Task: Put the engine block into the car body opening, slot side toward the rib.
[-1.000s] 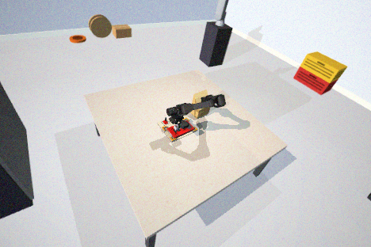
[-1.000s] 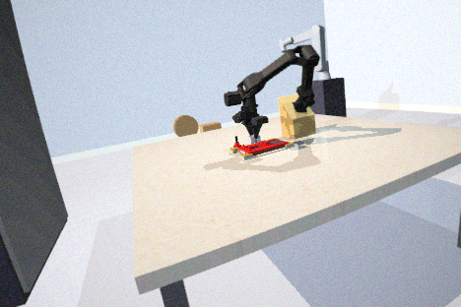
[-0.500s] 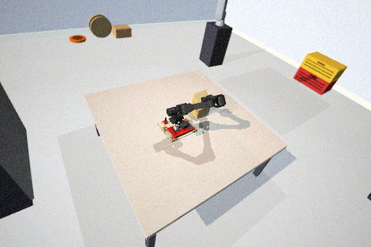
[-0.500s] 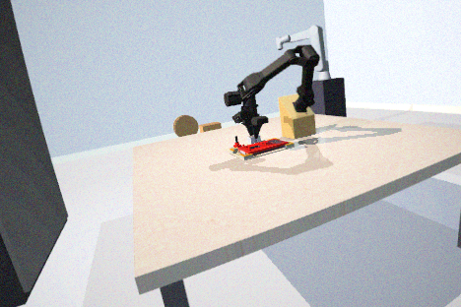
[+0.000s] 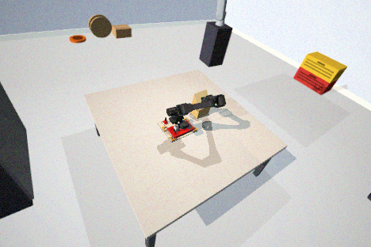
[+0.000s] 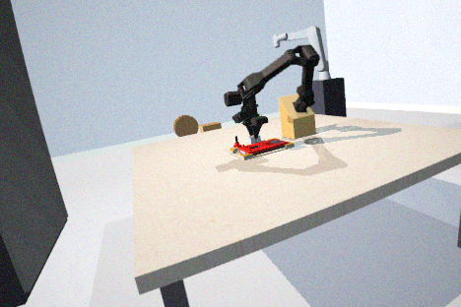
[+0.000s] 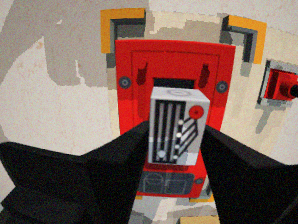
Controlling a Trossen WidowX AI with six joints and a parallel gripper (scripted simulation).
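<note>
The car body is a flat red plate lying on the table. Its dark opening shows at the far edge of the block in the wrist view. The engine block is a light grey box with dark stripes and a red disc on the face toward the wrist camera. My gripper is shut on it, one black finger on each side, over the middle of the car body. The block hides the rest of the opening. The rib is not visible, and I cannot tell whether the block's lower end is inside the opening.
Orange corner brackets surround the car body. A small red part with a black knob sits in a grey holder beside it. A tan block with a sloped top stands behind, close to the arm's base.
</note>
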